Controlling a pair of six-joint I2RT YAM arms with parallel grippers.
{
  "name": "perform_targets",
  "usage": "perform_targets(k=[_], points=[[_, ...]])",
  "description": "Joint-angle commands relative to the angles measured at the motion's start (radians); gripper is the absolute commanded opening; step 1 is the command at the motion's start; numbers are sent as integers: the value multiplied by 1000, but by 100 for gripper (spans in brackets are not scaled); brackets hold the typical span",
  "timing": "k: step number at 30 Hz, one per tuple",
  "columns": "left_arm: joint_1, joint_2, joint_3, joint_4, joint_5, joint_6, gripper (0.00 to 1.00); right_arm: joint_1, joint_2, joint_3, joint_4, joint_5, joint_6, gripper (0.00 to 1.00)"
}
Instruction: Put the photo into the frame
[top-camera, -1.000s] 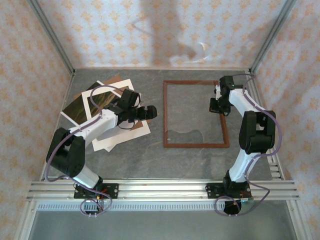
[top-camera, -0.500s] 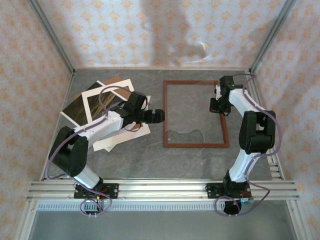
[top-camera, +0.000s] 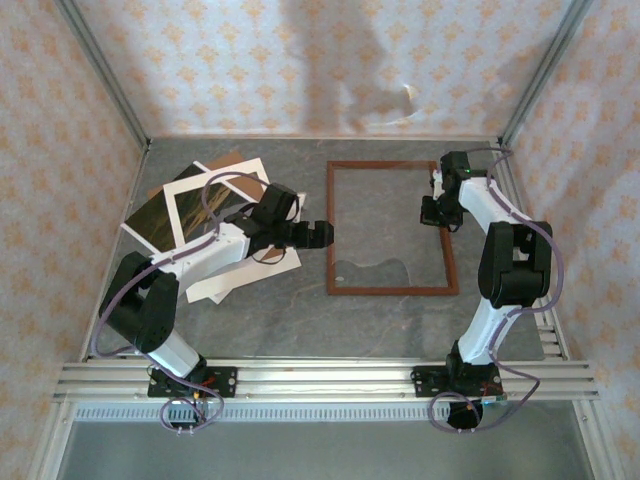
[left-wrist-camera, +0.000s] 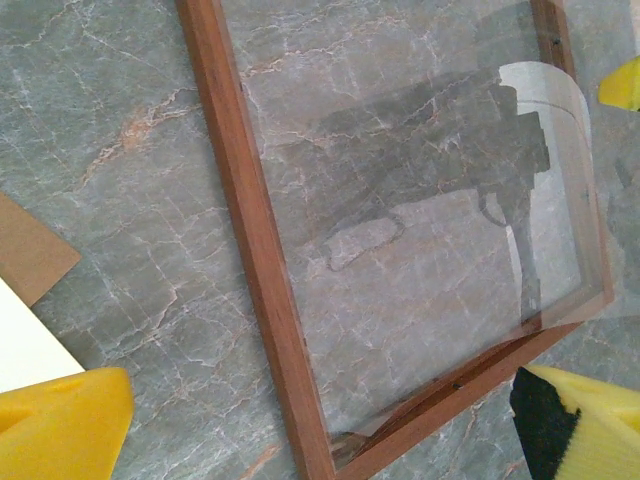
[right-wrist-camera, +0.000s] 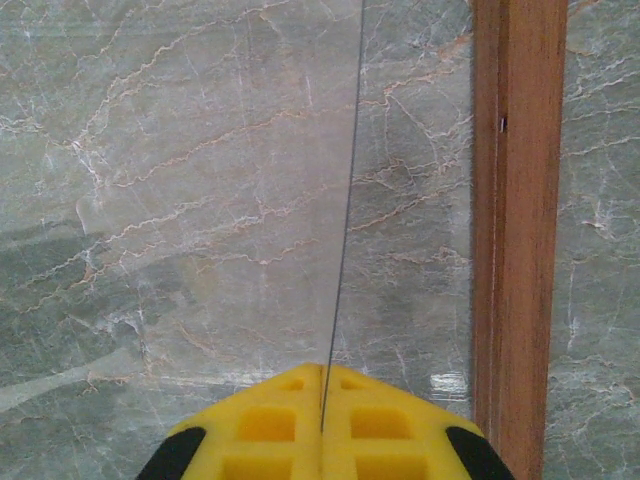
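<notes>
From above: the photo (top-camera: 150, 216) is seen by the bench's left edge under the white mat (top-camera: 236, 280), far from the frame (top-camera: 390, 291); the left gripper (top-camera: 321, 235) is spread wide, empty. Left wrist: a clear sheet (left-wrist-camera: 545, 150) is curled upward. Right wrist: its edge is pinched by the closed right gripper (right-wrist-camera: 322, 420), and it could be creased if pulled.

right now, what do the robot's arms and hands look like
The left arm and right arm are white shells with black joints, thin purple cables looping alongside. The left hand and right hand have bright yellow fingers with black patches.
</notes>
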Motion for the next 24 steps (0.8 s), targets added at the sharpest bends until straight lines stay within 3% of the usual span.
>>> perform_targets(k=[1,24], points=[[-12,0,32,5,-22,25,98,-9,-8,14,-12,28,-14,0],[-24,-19,19,-16,-65,29,98,-15,-4,17,-15,11,-10,0]])
